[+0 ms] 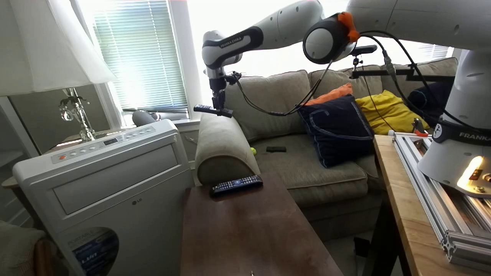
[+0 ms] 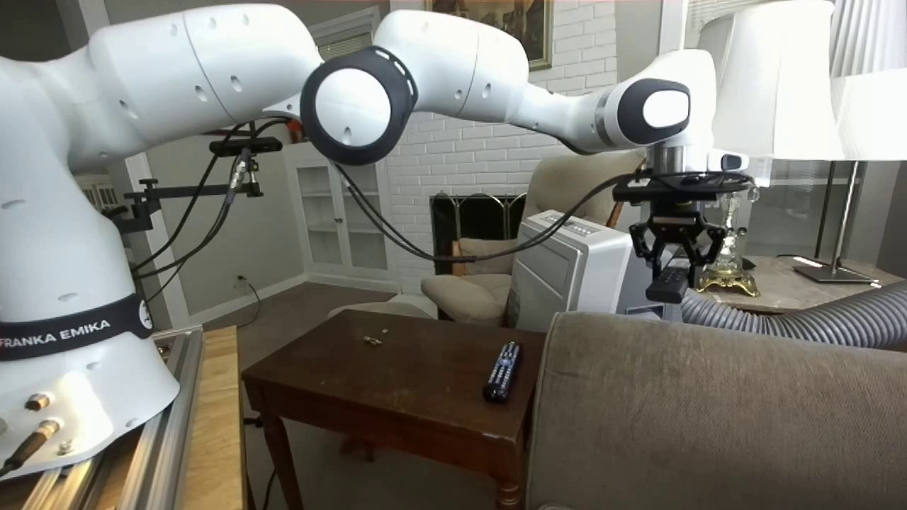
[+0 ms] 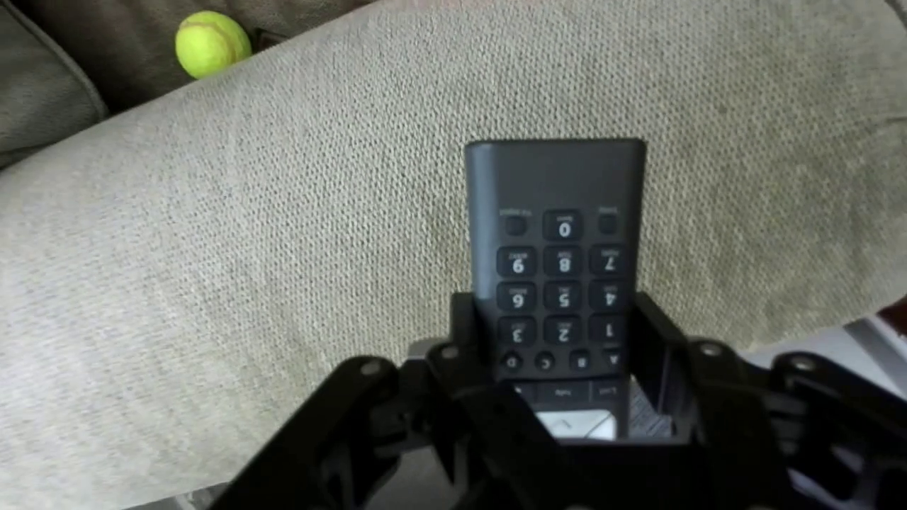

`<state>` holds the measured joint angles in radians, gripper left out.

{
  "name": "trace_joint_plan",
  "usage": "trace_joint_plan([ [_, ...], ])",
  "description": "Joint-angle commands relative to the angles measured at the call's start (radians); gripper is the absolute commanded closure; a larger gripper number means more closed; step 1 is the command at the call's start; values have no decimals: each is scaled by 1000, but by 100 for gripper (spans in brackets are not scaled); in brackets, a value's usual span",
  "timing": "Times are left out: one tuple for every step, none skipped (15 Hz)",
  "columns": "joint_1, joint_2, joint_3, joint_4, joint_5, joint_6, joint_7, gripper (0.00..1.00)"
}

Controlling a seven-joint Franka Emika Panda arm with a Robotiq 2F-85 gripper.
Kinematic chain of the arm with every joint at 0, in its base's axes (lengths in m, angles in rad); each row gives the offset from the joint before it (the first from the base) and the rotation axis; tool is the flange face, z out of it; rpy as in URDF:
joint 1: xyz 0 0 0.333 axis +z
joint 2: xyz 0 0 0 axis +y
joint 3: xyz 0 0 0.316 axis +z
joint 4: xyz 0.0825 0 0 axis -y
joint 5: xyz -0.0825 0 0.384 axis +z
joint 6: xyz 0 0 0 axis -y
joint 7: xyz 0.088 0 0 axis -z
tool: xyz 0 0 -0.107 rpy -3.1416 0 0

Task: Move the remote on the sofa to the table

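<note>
you have the gripper [image 3: 554, 319] clamped on the remote [image 3: 560, 180] across its 2 long sides, its long axis square to the closing line. the table [image 2: 397, 368] lies lower than the gripper, toward the arm's base [image 2: 78, 404]; your next move should go sideways, then down. clearance over the sofa's armrest [image 1: 224, 143] below is hard to judge.

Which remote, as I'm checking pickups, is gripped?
The charcoal remote, held in midair; the bluish-keyed remote lies on the table, a dark object on the sofa.
</note>
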<state>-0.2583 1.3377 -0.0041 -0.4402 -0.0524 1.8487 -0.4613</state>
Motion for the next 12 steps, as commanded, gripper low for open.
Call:
trace_joint_plan([
  [10, -69, -24, -14, 10, -66, 159, 72],
  [11, -77, -26, -14, 11, -67, 189, 72],
  [16, -91, -35, -17, 5, -86, 219, 72],
  [19, -104, -41, -21, 2, -107, 245, 72],
  [23, -121, -47, -29, -2, -146, 253, 72],
  [27, -136, -51, -35, -4, -190, 260, 72],
  [31, -150, -57, -39, -8, -238, 264, 72],
  [33, -156, -58, -36, -7, -268, 269, 72],
  [37, -167, -60, -36, -7, -308, 267, 72],
  [39, -178, -58, -35, -4, -343, 261, 72],
  [39, -189, -54, -34, 0, -376, 259, 72],
  [41, -200, -52, -33, 3, -410, 255, 72],
])
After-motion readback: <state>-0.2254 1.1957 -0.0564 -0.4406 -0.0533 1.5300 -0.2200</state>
